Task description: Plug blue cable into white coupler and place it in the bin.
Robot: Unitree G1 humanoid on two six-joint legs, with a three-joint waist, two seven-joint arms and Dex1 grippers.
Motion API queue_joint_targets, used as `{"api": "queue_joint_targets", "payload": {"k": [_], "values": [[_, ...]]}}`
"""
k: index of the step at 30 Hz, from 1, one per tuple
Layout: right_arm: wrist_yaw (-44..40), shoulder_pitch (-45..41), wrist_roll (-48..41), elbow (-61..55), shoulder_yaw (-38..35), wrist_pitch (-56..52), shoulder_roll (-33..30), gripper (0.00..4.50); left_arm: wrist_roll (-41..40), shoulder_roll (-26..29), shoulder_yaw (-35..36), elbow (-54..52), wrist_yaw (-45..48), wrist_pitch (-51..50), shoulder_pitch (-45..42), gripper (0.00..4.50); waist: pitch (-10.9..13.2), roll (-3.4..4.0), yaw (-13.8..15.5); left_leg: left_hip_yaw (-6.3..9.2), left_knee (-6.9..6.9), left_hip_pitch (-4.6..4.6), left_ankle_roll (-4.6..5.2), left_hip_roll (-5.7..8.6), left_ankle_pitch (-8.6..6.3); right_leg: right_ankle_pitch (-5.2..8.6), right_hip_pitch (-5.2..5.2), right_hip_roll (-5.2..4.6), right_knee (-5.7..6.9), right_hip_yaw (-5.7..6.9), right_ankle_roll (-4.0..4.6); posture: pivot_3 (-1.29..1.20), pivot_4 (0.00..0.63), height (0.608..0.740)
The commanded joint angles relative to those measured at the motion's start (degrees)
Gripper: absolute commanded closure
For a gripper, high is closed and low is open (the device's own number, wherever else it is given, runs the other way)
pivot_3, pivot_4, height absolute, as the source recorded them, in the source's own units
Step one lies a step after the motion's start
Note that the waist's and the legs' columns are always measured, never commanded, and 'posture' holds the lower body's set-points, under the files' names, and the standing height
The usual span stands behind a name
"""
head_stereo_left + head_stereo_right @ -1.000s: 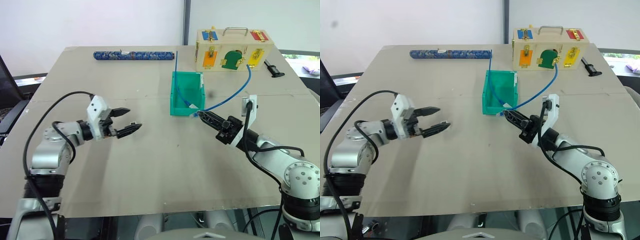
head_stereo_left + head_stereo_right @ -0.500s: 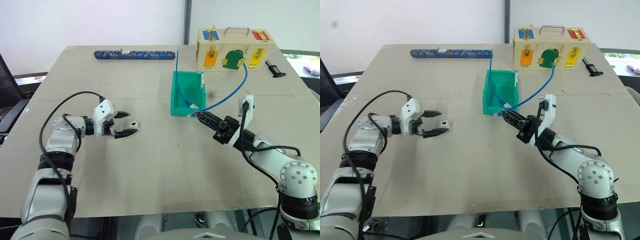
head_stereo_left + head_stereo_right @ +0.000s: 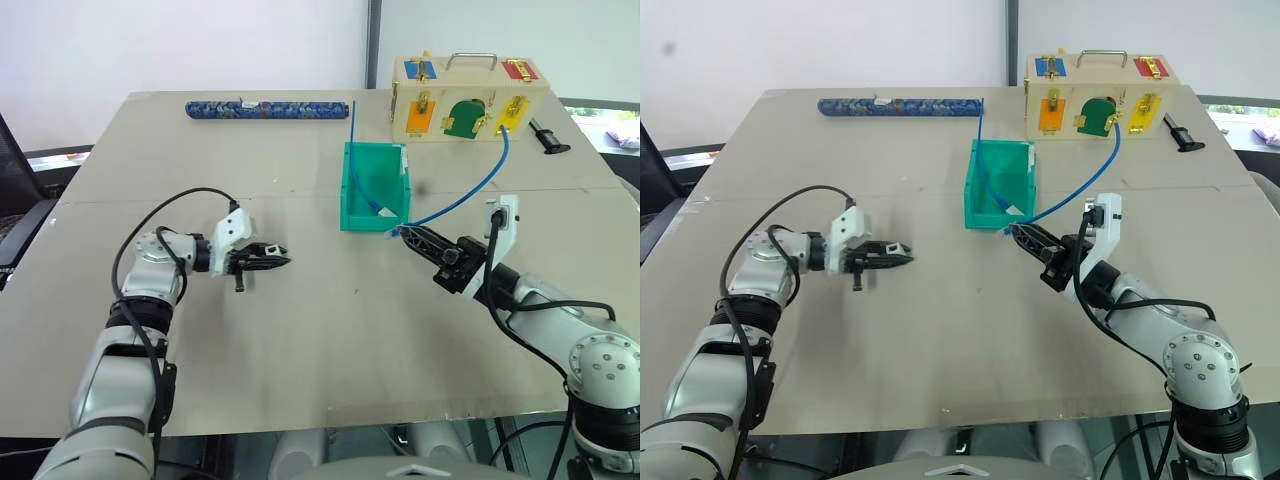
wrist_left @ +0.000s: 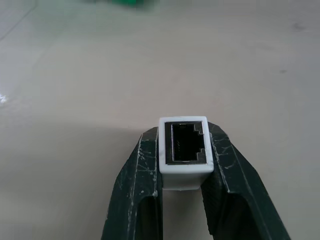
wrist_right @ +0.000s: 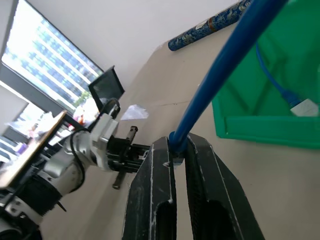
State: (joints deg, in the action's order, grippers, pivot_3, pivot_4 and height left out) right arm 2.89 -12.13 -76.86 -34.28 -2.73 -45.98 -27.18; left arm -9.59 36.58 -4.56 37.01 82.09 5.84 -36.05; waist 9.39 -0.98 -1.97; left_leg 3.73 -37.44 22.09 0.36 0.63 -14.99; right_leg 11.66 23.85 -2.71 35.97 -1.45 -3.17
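While left gripper (image 4: 183, 172) clamped white coupler (image 4: 183, 150) just above table (image 3: 300, 330), socket facing out, right gripper (image 5: 177, 150) pinched blue cable (image 5: 220, 65) beside bin (image 3: 375, 190); another cable's end lay inside bin.

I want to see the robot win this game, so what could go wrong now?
1. The white coupler is pinched only at the very tips of the left tool, so it might twist or pop out when pushed.
2. The right tool holds the blue cable while another cable lies in the bin. A bump could drag or tip the bin.
3. The cable's plug tip is hard to make out, so lining it up with the socket may miss.
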Motion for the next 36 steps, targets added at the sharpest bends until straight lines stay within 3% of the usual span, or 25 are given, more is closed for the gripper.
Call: {"api": "queue_joint_targets", "payload": {"k": [1, 6, 13, 20, 36], "values": [[-5.4, -2.5, 6.0, -3.0, 1.1, -0.2, -4.1, 4.50, -2.4, -2.1, -2.7, -15.4, -1.0, -8.8, 1.6, 4.09, 0.0, 0.01, 0.0, 0.00, 0.00, 0.00, 0.00, 0.01, 0.00, 0.00, 0.00, -0.04, 0.00, 0.00, 0.00, 0.00, 0.150, 0.740], [-16.2, -6.3, 15.9, -1.5, 5.8, 0.1, -9.7, 4.50, 0.9, -6.9, -8.6, -26.5, -7.1, -16.6, 2.2, 4.09, 0.0, 0.00, -0.1, 0.04, -0.01, -0.04, 0.01, 0.05, 0.00, 0.01, -0.01, 0.01, 0.02, 0.01, -0.01, 0.00, 0.150, 0.740], [-32.7, -11.8, 31.0, 6.2, 13.9, 4.0, -14.2, 4.50, 8.3, -12.8, -14.9, -20.9, -14.9, -14.6, -0.6, 4.09, 0.0, -0.02, -0.1, -0.03, -0.03, -0.11, 0.01, 0.05, 0.00, 0.00, -0.04, 0.05, 0.04, -0.03, -0.01, 0.00, 0.150, 0.740], [-42.1, -17.0, 41.6, 15.3, 19.9, 8.3, -10.8, 4.50, 9.0, -13.5, -16.3, -17.1, -13.8, -11.5, -2.0, 4.09, 0.0, -0.01, 0.0, -0.04, -0.03, -0.09, 0.01, 0.07, 0.00, 0.00, -0.03, 0.03, 0.01, -0.04, -0.01, 0.00, 0.150, 0.740], [-51.9, -20.7, 55.6, 25.2, 25.1, 12.4, -5.1, 4.50, 10.0, -13.7, -17.3, -13.4, -11.3, -7.5, -3.4, 4.09, 0.0, -0.01, 0.0, 0.00, -0.07, -0.12, 0.00, 0.10, 0.00, -0.01, -0.04, 0.01, 0.11, -0.01, 0.00, 0.00, 0.150, 0.740]]}}
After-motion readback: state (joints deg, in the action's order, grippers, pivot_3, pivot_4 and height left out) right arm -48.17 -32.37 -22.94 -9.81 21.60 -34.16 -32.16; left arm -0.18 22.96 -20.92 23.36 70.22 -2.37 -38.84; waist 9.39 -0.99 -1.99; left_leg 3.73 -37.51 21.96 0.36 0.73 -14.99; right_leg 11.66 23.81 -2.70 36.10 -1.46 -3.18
